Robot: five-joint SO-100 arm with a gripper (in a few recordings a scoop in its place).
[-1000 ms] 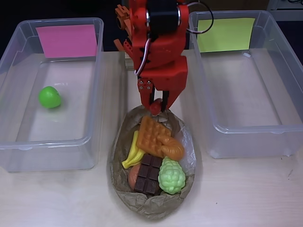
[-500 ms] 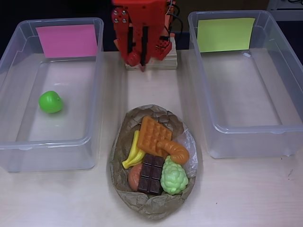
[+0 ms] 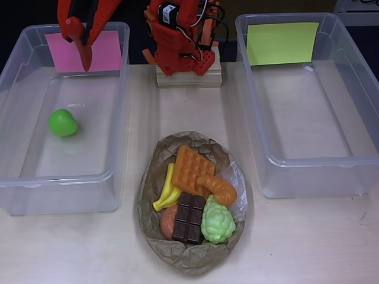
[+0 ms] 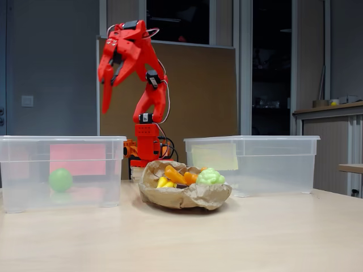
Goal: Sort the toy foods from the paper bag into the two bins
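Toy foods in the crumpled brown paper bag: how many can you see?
6, maybe more hidden underneath: orange plastic waffle at the top, yellow bananas left, croissant right, brown chocolate bar in the middle, pale green grapes lower right, a round orange piece lower left.

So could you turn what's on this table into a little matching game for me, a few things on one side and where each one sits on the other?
Things:
1. round green toy apple
2. brown toy chocolate bar
3. red chili-shaped toy
4. yellow-green paper sheet

Places:
A. in the crumpled brown paper bag
B. at the red gripper, above the pink-sheet tub
C. in the clear plastic tub with the pink sheet
D. on the far wall of the other clear tub

Pairs: 1-C, 2-A, 3-B, 4-D
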